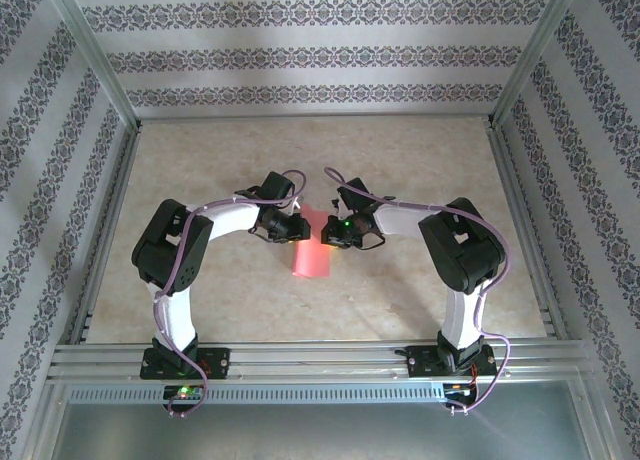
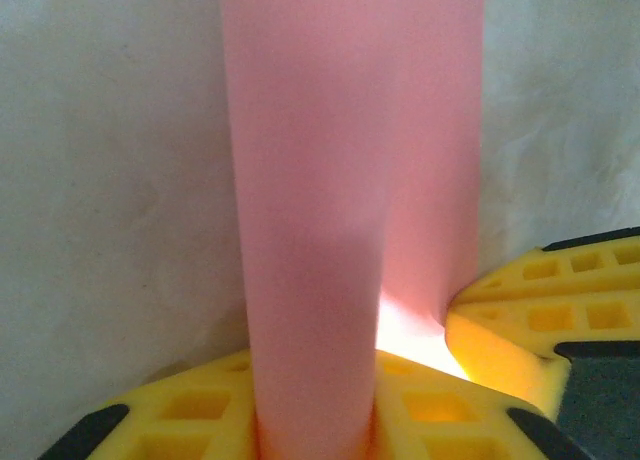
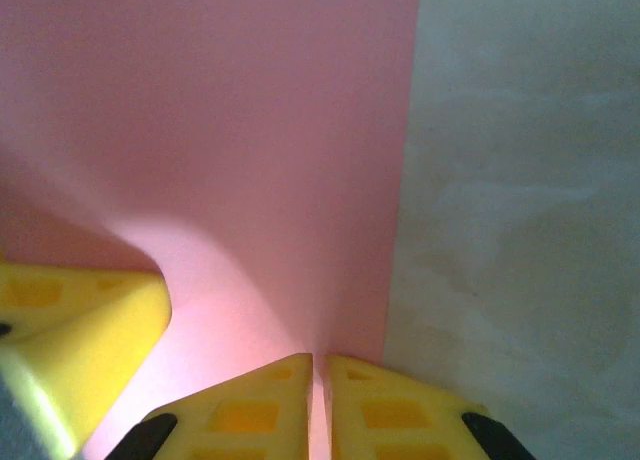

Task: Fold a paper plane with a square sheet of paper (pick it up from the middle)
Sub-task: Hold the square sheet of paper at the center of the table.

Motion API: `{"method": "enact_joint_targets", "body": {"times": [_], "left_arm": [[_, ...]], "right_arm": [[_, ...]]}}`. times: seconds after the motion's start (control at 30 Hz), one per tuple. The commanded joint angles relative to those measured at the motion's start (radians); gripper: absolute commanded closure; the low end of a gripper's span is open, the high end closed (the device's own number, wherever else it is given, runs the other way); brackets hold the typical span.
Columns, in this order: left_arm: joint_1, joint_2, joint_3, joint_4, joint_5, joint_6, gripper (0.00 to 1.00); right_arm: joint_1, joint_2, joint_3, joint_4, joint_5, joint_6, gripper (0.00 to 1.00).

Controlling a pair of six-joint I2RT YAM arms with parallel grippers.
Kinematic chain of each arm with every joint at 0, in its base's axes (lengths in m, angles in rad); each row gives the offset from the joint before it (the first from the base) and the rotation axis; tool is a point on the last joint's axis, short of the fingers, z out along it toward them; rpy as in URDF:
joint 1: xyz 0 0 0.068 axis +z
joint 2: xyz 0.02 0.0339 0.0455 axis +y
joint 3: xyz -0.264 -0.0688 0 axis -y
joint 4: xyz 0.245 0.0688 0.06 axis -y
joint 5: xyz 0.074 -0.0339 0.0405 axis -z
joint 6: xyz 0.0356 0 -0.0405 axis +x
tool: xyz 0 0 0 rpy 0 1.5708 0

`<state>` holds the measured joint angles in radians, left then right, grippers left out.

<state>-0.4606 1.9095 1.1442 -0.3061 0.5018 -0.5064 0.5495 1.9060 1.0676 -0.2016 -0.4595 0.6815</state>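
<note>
Left pincer is opening around the curled sheet from 9 o'clock; right pincer nips its edge from 3 (only the right gripping). It lies over mid-worktop, long axis 12-to-6, free end toward 6, equally near both.

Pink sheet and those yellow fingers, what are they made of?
The sheet looks like thin matte paper: it curves softly and light glows through it. The fingers look like yellow moulded plastic or rubber, with a grid of square pockets; which of the two, I can't tell.
</note>
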Motion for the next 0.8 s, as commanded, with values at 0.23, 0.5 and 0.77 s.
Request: {"method": "enact_joint_targets", "body": {"times": [0.23,0.5,0.77], "left_arm": [[-0.006,-0.132,0.004,-0.157,-0.188,-0.088,0.5],[-0.055,-0.127,0.024,-0.217,-0.254,-0.105,0.39],[-0.075,-0.052,0.079,-0.283,-0.294,-0.095,0.36]], "right_arm": [[0.018,0.044,-0.002,-0.049,0.078,0.071,0.86],[0.018,0.041,0.005,-0.043,0.062,0.083,0.84],[0.012,0.034,0.005,-0.029,0.039,0.098,0.77]]}}
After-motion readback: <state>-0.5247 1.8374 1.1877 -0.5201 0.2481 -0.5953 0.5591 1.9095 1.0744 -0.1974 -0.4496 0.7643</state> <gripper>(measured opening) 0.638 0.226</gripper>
